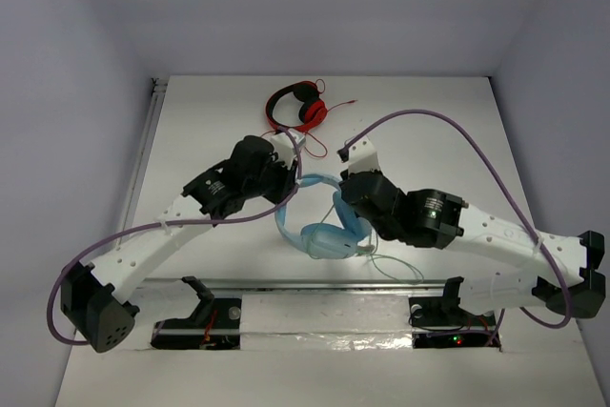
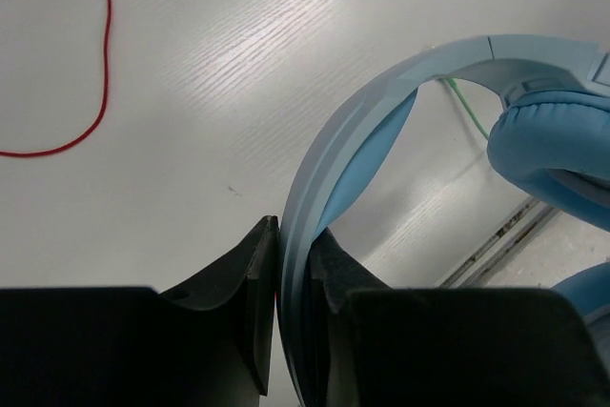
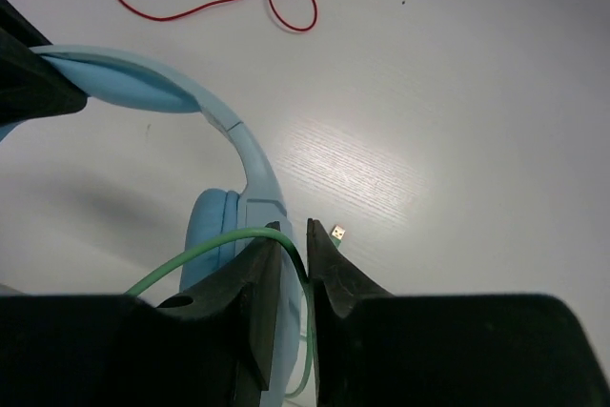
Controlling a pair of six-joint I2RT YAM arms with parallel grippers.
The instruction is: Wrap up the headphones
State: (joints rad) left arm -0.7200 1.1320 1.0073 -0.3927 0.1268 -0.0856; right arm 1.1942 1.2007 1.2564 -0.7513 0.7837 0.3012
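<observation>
Above the counter [image 1: 210,121] the headphones [image 1: 329,240] are held centrally; a second headset [image 1: 312,111] lies at their 12 o'clock, apart.

Top camera looks down from near side over whole table [image 1: 191,140]; wrist cameras close-up, low, both catch headphones [image 2: 534,52] headband.

- From above, the left arm [image 1: 248,173] and the right arm [image 1: 400,207] cover part of the headphones [image 1: 329,240] headband.
- Left wrist view: the earcup [image 2: 553,154] runs off the right edge.
- Right wrist view: the green cable [image 3: 205,245] enters the right claw [image 3: 295,269]; pinched or loose, unclear.
</observation>
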